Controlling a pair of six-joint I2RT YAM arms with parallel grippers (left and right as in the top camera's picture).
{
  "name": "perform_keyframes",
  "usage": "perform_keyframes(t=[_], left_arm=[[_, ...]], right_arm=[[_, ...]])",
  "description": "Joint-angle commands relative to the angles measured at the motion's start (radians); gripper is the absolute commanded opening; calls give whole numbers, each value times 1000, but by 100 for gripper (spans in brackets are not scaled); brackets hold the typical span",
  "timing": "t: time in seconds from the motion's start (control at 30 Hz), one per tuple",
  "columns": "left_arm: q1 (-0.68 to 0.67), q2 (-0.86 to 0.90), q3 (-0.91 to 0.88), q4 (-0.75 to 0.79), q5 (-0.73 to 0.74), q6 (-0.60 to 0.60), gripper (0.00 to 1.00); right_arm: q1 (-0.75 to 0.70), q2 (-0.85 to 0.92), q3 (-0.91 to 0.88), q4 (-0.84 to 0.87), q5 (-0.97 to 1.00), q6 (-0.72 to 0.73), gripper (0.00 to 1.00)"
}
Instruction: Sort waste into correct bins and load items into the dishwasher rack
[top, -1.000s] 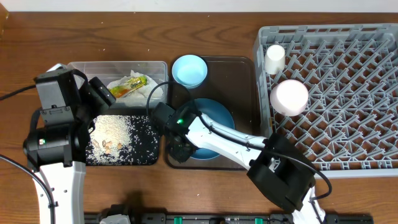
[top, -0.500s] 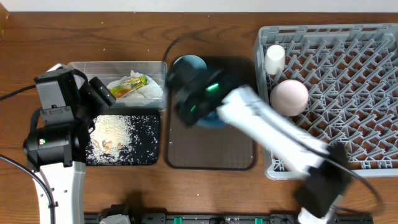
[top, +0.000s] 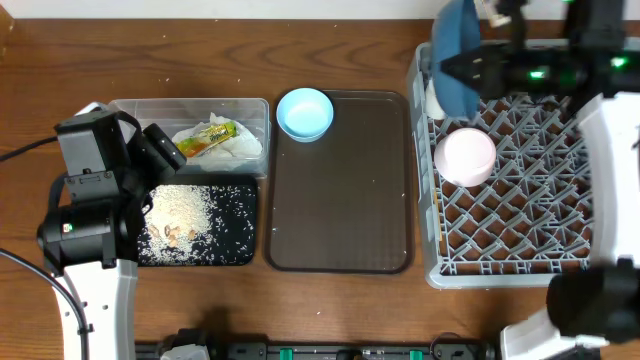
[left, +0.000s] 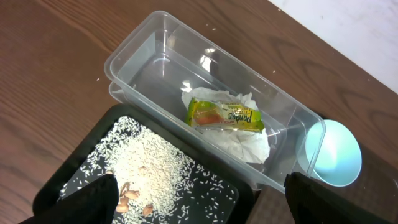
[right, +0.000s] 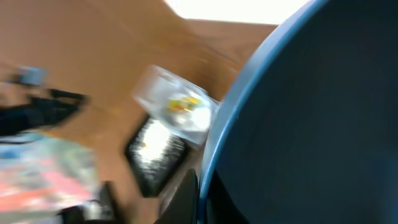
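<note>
My right fingers (right: 186, 196) have swung the large dark-blue bowl (top: 458, 45) off the brown tray (top: 340, 200). They now grip it, tilted, above the rack (top: 540, 170) corner, ready for loading. My left fingers (left: 93, 199) gape empty over the tub (left: 134, 46).

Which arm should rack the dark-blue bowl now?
Right: its end effector grips the large dark-blue bowl at the grey pegged plastic rack's edge; left end effector hangs over the black tray.
</note>
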Motion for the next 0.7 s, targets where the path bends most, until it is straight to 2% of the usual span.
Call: perform_keyframes(t=[0.0,0.33,0.67], left_arm=[[5,4,11,-2,-12,6,88],[5,4,11,-2,-12,6,88],[5,4,11,-2,-12,6,88]], right_arm=[[-88,72,-9,4,-410,-163,1],[-208,288,-9,1,-411,-222,1],[-319,324,-46,-58,-362,-266,1]])
